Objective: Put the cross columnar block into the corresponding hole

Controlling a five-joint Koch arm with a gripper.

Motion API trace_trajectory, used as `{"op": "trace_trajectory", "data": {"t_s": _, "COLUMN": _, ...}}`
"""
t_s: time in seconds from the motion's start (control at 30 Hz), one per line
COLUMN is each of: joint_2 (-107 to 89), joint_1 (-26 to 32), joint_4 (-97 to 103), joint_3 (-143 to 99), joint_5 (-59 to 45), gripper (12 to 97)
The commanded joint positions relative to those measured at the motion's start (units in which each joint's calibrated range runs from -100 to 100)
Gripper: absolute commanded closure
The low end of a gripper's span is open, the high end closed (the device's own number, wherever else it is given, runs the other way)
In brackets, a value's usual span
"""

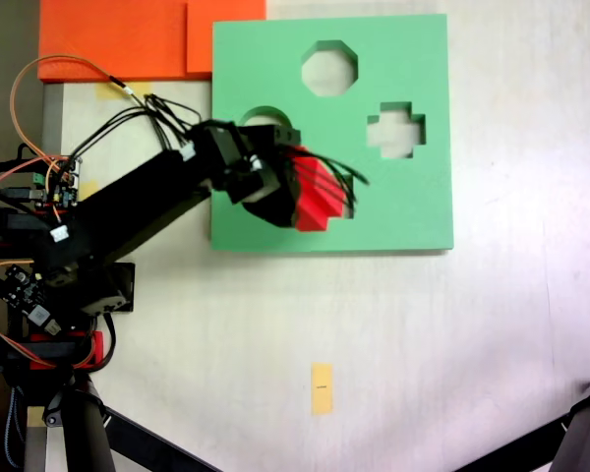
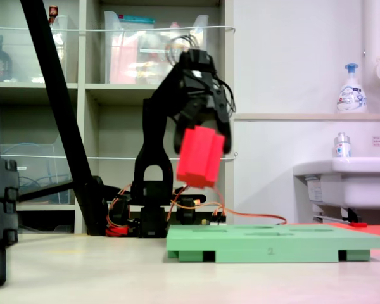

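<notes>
The red cross columnar block [image 1: 318, 200] [image 2: 201, 156] hangs in the air, tilted, well above the green foam board [image 1: 423, 206] [image 2: 275, 242]. My gripper [image 1: 310, 192] [image 2: 201, 140] is shut on the block's upper part, with the black fingers on either side of it. In the fixed view from above, the block is over the board's front-middle area. The corresponding hole [image 1: 396, 130], a plus-shaped cutout, lies to the right of the block and further back, empty.
The board also has an octagonal cutout [image 1: 329, 68] and a further cutout partly hidden under the arm. Orange foam sheets [image 1: 128, 39] lie behind the board at the left. A yellow tape mark [image 1: 322, 387] is on the table in front. Tripod legs [image 1: 98, 433] stand at the near edge.
</notes>
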Motion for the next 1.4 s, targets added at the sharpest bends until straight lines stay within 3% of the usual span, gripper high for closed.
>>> {"op": "trace_trajectory", "data": {"t_s": 0.0, "joint_2": 2.16, "joint_1": 0.93, "joint_4": 0.45, "joint_3": 5.97, "joint_5": 0.49, "gripper": 77.5}}
{"op": "trace_trajectory", "data": {"t_s": 0.47, "joint_2": 31.63, "joint_1": 1.03, "joint_4": 3.73, "joint_3": 31.60, "joint_5": 0.63, "gripper": 77.5}}
{"op": "trace_trajectory", "data": {"t_s": 1.37, "joint_2": 43.36, "joint_1": 3.66, "joint_4": 20.96, "joint_3": 32.29, "joint_5": 4.20, "gripper": 77.2}}
